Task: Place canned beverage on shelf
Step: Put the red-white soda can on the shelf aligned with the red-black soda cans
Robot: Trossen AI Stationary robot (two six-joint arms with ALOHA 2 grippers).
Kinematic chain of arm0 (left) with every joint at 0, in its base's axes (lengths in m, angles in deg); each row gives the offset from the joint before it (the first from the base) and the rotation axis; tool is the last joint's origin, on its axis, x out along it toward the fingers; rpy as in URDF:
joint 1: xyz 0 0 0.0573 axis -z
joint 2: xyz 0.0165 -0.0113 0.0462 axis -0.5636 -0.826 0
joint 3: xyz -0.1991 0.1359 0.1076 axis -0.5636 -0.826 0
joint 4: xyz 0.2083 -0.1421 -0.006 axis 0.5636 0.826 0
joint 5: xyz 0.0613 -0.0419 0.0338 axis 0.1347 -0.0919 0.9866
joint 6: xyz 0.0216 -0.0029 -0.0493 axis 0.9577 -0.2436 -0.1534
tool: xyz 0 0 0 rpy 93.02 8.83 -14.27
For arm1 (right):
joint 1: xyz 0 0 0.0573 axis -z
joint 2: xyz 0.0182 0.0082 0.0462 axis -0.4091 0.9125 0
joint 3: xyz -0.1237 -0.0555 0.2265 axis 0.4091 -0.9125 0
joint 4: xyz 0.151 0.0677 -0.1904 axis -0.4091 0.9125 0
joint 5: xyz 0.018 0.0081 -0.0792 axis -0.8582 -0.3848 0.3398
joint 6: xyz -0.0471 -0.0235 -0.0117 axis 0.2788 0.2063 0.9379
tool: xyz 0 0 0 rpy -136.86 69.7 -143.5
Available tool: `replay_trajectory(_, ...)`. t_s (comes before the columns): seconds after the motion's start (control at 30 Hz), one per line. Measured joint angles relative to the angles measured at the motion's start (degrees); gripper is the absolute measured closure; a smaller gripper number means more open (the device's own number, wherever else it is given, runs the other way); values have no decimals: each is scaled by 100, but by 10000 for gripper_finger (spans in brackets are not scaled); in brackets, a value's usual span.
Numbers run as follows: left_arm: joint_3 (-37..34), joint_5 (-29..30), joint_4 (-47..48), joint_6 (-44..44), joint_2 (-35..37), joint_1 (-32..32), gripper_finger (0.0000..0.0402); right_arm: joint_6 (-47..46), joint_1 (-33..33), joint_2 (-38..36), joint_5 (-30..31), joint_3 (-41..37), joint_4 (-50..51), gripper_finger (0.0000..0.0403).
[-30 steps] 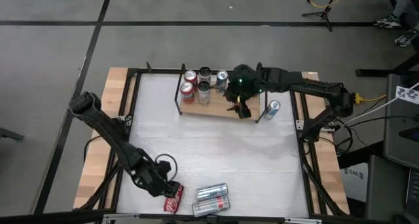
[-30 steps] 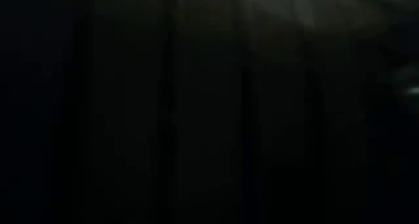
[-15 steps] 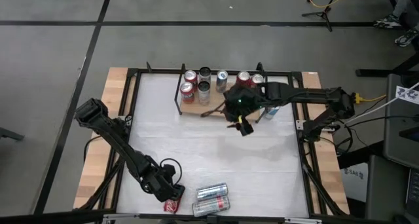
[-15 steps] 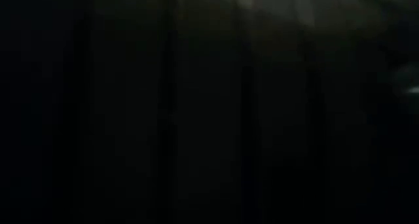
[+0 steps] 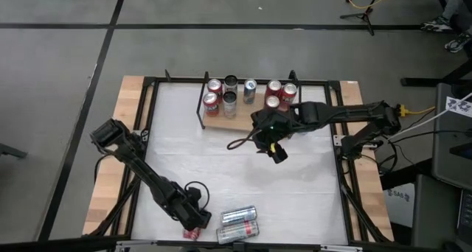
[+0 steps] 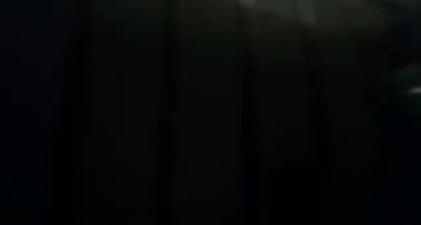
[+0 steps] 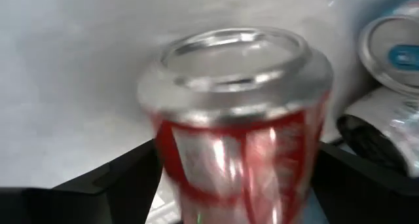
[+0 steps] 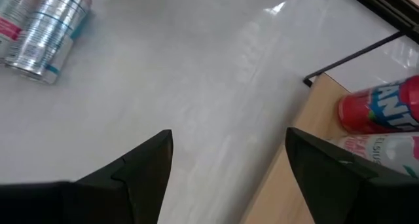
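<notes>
- While the left gripper sits at the near edge of the worktop, its fingers stand on either side of a red can lying there; in the left wrist view the can fills the space between them, so the step in hand looks like the pickup of the next drink.
- Whether those fingers already press the can I cannot tell; they stand wide, and the can is about that wide.
- Just beside it lie two silver cans, on their sides and stacked close together.
- The shelf stands at the far side of the worktop, already carrying several upright cans in red and silver.
- The right gripper hovers just in front of the shelf, fingers apart and holding nothing.
- Next, I judge, the left gripper must clamp firmly, lift the red can clear of its silver neighbours, turn it upright and carry it across to a free spot on the shelf.
- The right arm stands in that path and may need to clear.
</notes>
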Motion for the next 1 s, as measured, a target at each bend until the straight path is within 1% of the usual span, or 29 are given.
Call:
replay_trajectory(0.23,0,-17,-47,122,-174,-4,62,-1,-11,0,109,0,1,117)
replay_trajectory(0.47,-2,-40,66,270,-144,-32,115,-1,-11,0,107,0,9,117)
replay_trajectory(0.53,-1,-148,92,389,-131,-94,122,-1,-11,0,107,0,28,117)
replay_trajectory(0.63,-2,-448,95,529,-104,-247,122,-1,-7,0,109,0,124,117)
replay_trajectory(0.7,-4,-795,87,726,-100,-388,121,-1,-9,0,109,0,190,117)
replay_trajectory(0.77,-4,-1318,90,962,-100,-563,117,-1,-9,1,109,0,233,117)
replay_trajectory(0.87,-4,-2312,87,1354,-98,-872,114,-1,-9,2,107,0,244,117)
replay_trajectory(1.0,-4,-3841,87,1805,-90,-1330,113,-1,-9,2,109,0,244,117)
